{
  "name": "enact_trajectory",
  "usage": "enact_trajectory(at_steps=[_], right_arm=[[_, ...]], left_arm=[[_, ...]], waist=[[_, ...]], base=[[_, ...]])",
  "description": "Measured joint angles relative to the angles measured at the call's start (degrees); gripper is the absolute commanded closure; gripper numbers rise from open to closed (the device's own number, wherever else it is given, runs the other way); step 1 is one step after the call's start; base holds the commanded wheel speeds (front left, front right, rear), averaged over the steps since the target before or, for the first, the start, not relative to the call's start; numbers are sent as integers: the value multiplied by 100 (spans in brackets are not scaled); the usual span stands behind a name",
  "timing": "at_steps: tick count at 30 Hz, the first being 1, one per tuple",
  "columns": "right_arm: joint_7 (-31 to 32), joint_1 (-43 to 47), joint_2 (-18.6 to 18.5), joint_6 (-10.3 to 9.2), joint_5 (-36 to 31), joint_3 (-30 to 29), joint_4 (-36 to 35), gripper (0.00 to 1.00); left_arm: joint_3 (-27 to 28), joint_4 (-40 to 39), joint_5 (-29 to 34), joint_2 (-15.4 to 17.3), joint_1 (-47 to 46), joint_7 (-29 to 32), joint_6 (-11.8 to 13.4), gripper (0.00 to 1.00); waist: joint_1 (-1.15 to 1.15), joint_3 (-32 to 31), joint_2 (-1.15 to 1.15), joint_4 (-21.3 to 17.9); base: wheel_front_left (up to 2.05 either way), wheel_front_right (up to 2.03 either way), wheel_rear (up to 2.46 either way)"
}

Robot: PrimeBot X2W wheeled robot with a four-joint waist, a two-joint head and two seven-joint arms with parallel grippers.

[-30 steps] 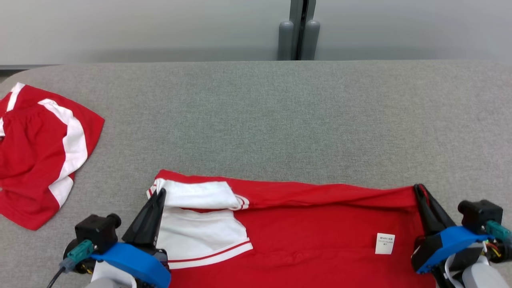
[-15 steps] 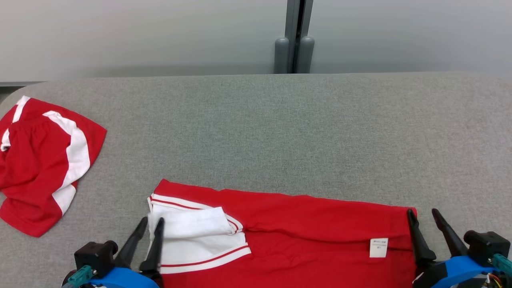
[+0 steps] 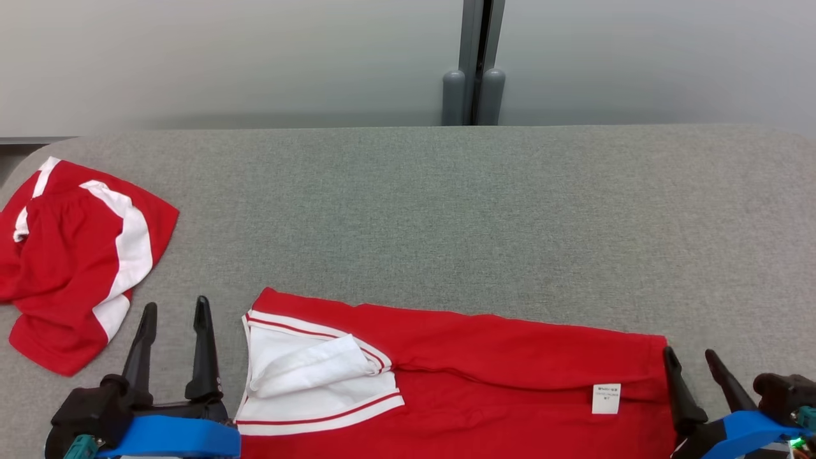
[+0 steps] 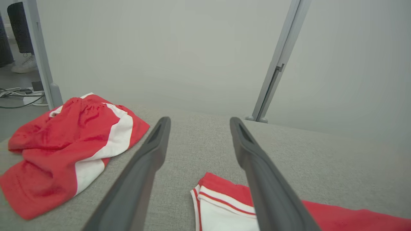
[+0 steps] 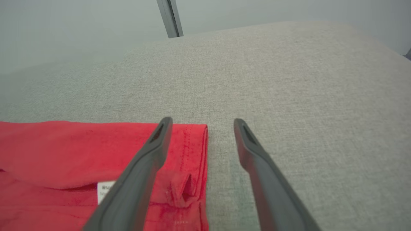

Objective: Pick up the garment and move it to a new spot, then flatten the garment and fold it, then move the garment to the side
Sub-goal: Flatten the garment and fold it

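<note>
The garment (image 3: pixel 484 370), a red shirt with a white, red-striped sleeve (image 3: pixel 306 376), lies folded along the table's near edge with a white tag (image 3: pixel 605 398) near its right end. My left gripper (image 3: pixel 176 306) stands open just left of the sleeve, apart from the cloth. In the left wrist view its fingers (image 4: pixel 199 119) spread over bare table, and the garment's corner (image 4: pixel 221 187) lies below them. My right gripper (image 3: pixel 688 352) is open at the garment's right edge. From the right wrist view, the gripper (image 5: pixel 202 120) straddles that edge of the garment (image 5: pixel 80 150), holding nothing.
A second red-and-white garment (image 3: pixel 76 255) lies crumpled at the far left of the grey fabric table (image 3: pixel 446 210). A grey post (image 3: pixel 475 64) stands against the wall behind. In the left wrist view a person's foot (image 4: pixel 24 64) and cables (image 4: pixel 16 96) show on the floor.
Both grippers have opened and let go of the garment, whose lifted edge now lies flat. My left gripper has drawn left off the sleeve. The head camera has tilted.
</note>
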Motion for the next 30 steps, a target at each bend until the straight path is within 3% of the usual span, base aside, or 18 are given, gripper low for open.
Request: enact_trajectory(at_steps=[10,17,18,20,30], right_arm=[[376,2,316,0,-127,-97,480,0],[398,101,474,0,-132,-10,724,0],[405,100,490,0,-127,15,745,40],[425,97,502,0,-124,44,784,99],[315,51,550,5,-36,56,835,100]], left_arm=[[1213,-154,1148,-893,191,0,-445,0],[1624,-121,1636,-1148,278,0,-673,0],[1659,-108,1680,-1171,285,0,-693,0],[1714,-82,1738,-1217,310,0,-739,0],[1903,26,1930,-1284,320,0,-845,0]], waist=[[1,85,0,68],[0,84,0,76],[0,82,0,74],[0,77,0,61],[0,28,0,-12]], base=[[0,0,0],[0,0,0],[0,0,0],[0,0,0],[0,0,0]])
